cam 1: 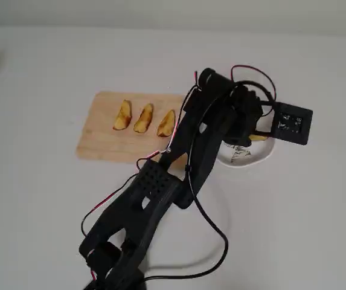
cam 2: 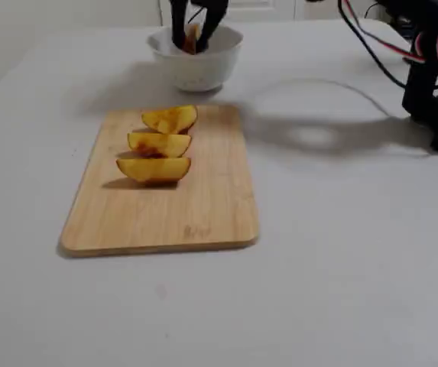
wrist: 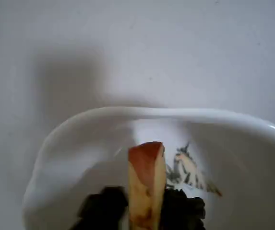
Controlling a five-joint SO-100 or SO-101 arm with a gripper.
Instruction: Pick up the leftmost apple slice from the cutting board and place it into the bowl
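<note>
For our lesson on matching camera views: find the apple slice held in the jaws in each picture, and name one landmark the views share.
Overhead view: apple slice right of centre, mostly hidden by the arm, over the bowl.
Wrist view: bottom centre, upright between the dark jaws, over the bowl.
Fixed view: top centre, inside the bowl, between the jaws.
Shared landmark: the white bowl.

Three narrow yellow slices [cam 1: 144, 117] lie side by side (close, apart) — on a wooden cutting board.

plain white table [cam 2: 341, 290], soft even light, pale wall behind
</note>
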